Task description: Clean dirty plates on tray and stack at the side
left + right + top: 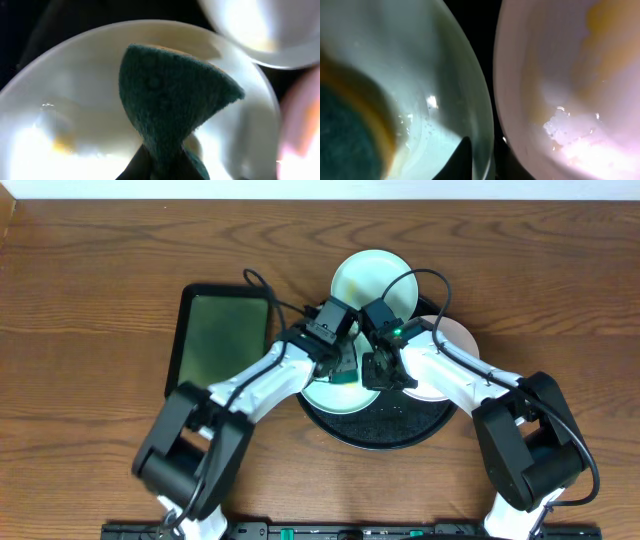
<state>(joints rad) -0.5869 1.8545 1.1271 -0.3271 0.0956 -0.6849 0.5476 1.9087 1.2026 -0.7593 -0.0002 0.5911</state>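
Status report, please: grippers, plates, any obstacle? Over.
Left gripper shut on green sponge, over mint plate on tray. Right gripper at that plate's rim, grip unclear. Unstacked: other mint plate, white plate. No obstruction seen.

The round black tray (390, 428) sits at the middle of the wooden table (90, 260). A mint plate (368, 278) lies at its 12 o'clock edge and a white plate (452, 340) at 2 o'clock. A second mint plate (328, 395) lies at 9 o'clock, under the left gripper (342, 366), where a bit of green sponge (346, 378) shows. The right gripper (383, 372) hangs just beside it, over the tray's centre. A rectangular tray (220, 340) with a green inside lies at 9 o'clock, beyond the round one.
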